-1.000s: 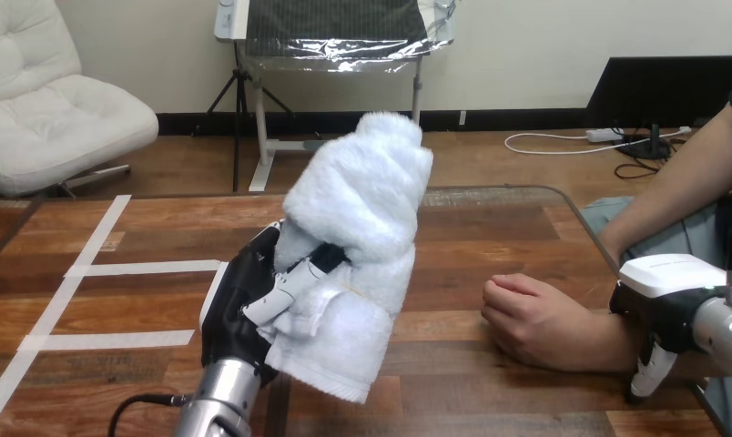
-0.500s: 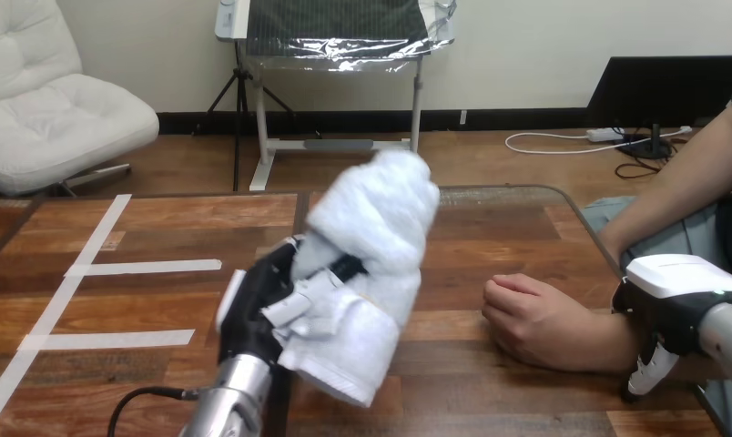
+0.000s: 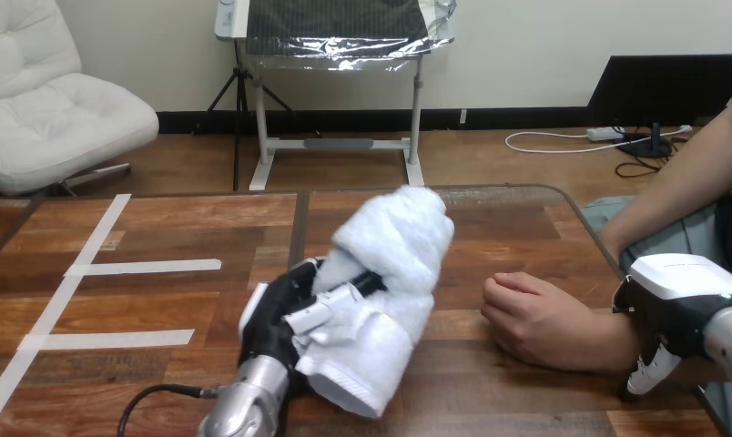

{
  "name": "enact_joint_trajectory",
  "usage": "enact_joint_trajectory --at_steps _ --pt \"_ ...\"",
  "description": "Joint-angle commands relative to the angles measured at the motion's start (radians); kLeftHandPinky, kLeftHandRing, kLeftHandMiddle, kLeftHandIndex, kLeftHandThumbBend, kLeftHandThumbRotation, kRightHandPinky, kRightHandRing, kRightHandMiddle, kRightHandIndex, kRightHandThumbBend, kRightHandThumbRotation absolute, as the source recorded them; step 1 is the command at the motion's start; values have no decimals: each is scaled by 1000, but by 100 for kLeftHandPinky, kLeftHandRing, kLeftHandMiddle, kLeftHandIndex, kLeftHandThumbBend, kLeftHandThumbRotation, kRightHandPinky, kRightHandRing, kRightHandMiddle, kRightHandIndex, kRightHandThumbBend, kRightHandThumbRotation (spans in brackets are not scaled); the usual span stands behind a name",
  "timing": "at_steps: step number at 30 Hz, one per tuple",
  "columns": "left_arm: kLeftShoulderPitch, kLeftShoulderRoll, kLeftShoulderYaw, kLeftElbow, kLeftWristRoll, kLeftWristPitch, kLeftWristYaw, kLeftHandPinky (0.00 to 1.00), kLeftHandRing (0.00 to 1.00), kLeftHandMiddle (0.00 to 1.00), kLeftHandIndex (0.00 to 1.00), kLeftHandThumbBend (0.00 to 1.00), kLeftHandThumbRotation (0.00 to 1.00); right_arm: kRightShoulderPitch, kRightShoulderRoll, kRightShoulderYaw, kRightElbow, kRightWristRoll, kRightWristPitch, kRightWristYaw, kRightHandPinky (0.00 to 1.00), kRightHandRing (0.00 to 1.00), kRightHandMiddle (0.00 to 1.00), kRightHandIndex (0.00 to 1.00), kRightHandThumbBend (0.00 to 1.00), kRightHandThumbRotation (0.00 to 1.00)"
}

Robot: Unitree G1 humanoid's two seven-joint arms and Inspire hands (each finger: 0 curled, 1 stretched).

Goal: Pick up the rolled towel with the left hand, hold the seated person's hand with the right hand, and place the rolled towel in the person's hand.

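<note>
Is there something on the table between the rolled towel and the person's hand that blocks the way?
Nothing visible does. Only bare table lies between the rolled towel, gripped in the left hand, and the person's hand. That hand rests with its fingers curled in, so the palm is not open.

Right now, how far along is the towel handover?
Done: the fluffy white rolled towel is picked up, gripped in the left hand. In hand: the right hand sits at the person's wrist; a grasp isn't clear. Left: placing the towel in the person's hand, which is curled closed.
</note>
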Motion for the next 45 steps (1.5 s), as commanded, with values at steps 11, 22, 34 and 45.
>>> enact_joint_trajectory --at_steps 11,22,34,45 --pt "-285 -58 1 99 34 -83 36 24 35 44 50 72 5 21 -8 -145 -261 71 14 -29 29 36 44 50 81 0" --pt "-327 -88 0 140 42 -90 49 25 36 43 50 67 1 38 -2 -168 -330 64 42 -14 30 38 46 49 81 0" --pt "-364 -117 -2 171 49 -92 60 24 35 44 51 63 0 49 1 -185 -399 64 73 -3 30 38 46 49 81 0" --pt "-392 -141 5 193 40 -98 50 24 34 43 50 61 0 50 2 -187 -441 62 104 11 30 38 47 49 82 0"
